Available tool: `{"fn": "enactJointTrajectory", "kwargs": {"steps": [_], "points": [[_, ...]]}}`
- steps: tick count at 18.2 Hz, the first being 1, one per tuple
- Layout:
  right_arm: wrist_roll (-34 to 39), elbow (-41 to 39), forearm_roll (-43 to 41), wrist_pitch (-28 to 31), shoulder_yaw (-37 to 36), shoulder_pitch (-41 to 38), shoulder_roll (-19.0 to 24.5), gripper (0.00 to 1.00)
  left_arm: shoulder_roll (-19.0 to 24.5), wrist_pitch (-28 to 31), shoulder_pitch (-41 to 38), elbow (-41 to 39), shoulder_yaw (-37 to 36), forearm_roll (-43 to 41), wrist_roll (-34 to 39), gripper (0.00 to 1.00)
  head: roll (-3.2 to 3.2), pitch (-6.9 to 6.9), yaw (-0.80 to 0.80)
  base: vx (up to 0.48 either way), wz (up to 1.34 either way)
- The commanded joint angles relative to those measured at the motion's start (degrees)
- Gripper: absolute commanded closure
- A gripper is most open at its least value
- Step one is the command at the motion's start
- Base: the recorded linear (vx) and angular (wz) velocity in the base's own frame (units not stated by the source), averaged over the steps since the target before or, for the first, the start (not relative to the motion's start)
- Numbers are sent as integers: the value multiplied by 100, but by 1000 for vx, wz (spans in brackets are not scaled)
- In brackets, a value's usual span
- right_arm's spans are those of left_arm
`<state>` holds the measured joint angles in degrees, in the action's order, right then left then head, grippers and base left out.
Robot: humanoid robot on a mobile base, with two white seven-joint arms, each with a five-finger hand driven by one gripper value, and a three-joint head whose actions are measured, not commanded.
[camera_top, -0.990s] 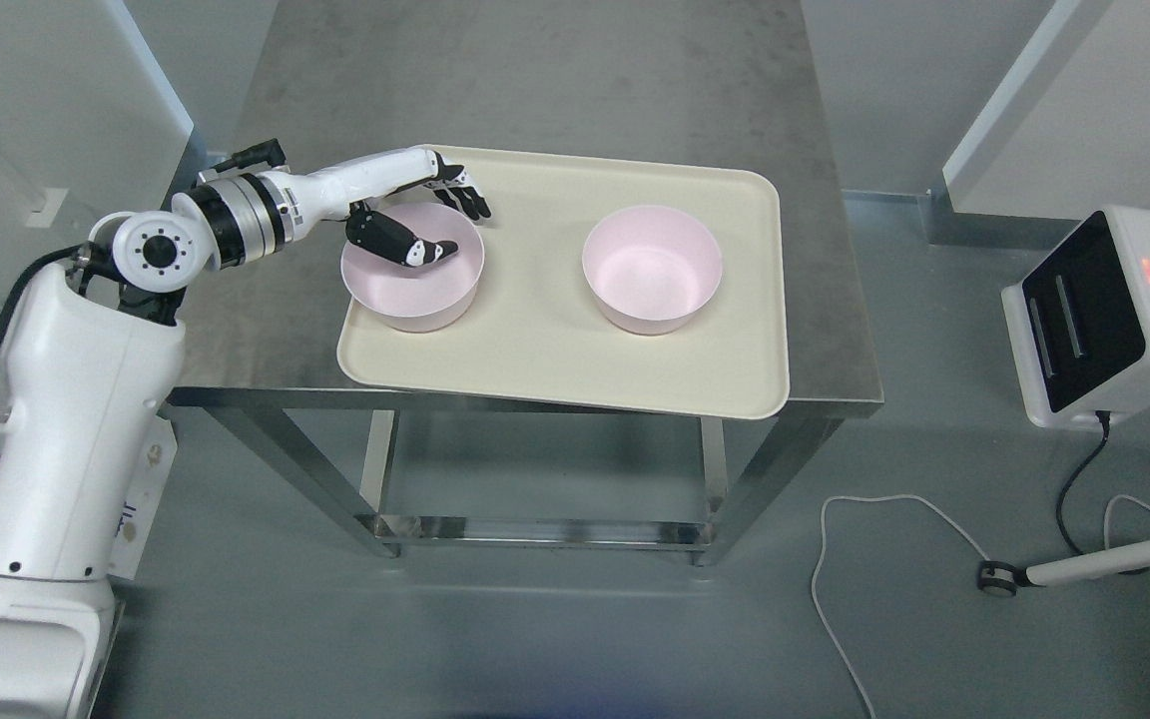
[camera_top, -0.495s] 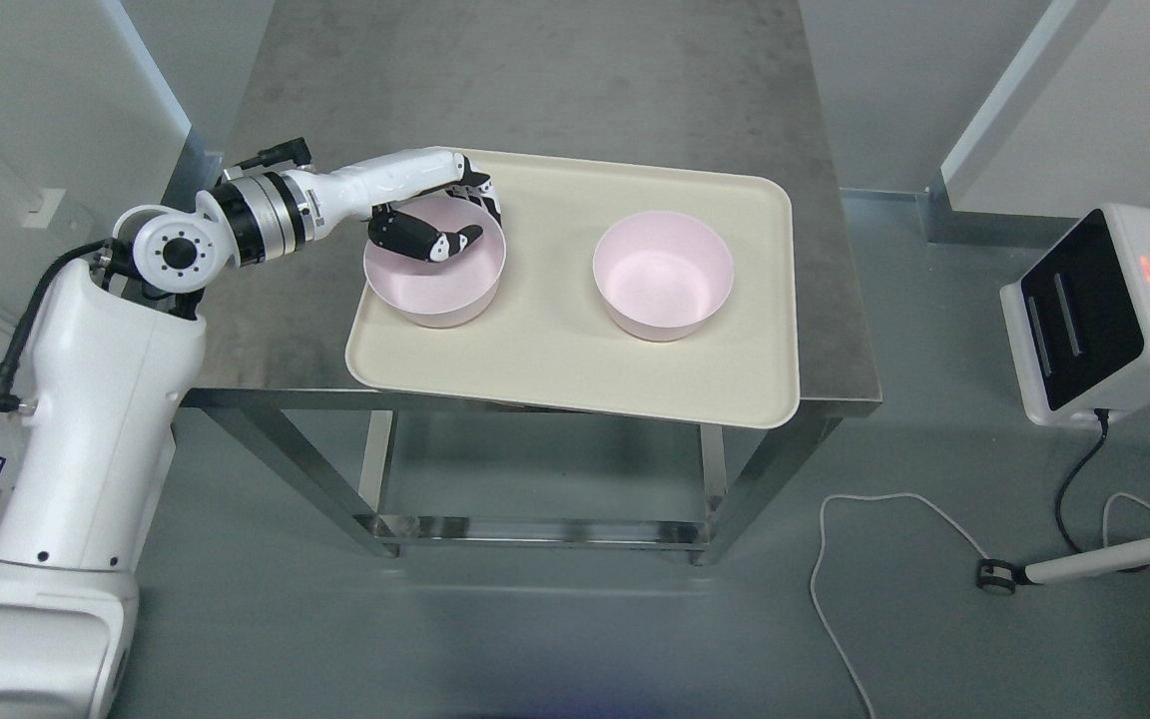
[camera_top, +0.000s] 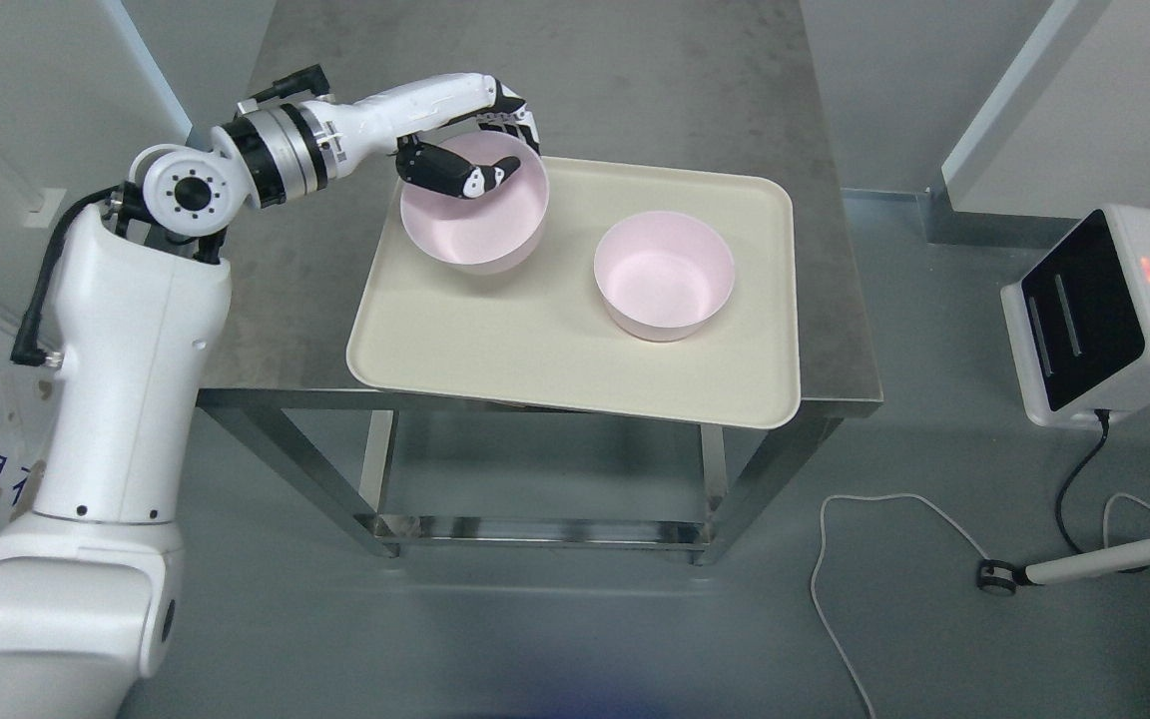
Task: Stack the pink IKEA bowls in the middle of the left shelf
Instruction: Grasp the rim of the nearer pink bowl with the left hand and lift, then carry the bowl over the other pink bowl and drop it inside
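My left hand (camera_top: 495, 150) is shut on the far rim of a pink bowl (camera_top: 475, 220), thumb inside and fingers outside. The bowl hangs lifted above the cream tray (camera_top: 535, 340), over its far left part. A second pink bowl (camera_top: 663, 275) stands upright on the right half of the tray. The tray lies on a grey metal table (camera_top: 555, 70). My right arm does not show.
A white box device (camera_top: 1104, 310) with a black face sits on the floor to the right, with cables (camera_top: 874, 539) trailing from it. White panels (camera_top: 1064, 110) stand at both far corners. The table's steel legs and lower frame (camera_top: 535, 529) show below.
My left hand closed on the left bowl's rim and raised it off the tray, carrying it up and to the right. The tray shifted slightly as well.
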<state>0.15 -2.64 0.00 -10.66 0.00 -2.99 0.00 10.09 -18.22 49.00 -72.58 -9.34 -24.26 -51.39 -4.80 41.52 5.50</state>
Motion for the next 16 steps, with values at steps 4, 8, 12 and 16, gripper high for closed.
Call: {"fn": "enactJointTrajectory", "kwargs": {"steps": [4,8,12,16], "points": [[3,0,44,2,-53,0,-100,0,-909,20,733,103,-1955,-70,295,99,0,0,0,0,0],[3,0,44,2,-61,0,-100,0,-909,37,742,227,-2581,-53,699,98,0,0,0,0,0],[3,0,44,2,-53,0,-100,0,-909,46,751,306,-2626,-280,727,98,0,0,0,0,0],[3,0,44,2,-53,0,-100,0,-909,46,742,324,-2389,-633,473,97,0,0,0,0,0]]}}
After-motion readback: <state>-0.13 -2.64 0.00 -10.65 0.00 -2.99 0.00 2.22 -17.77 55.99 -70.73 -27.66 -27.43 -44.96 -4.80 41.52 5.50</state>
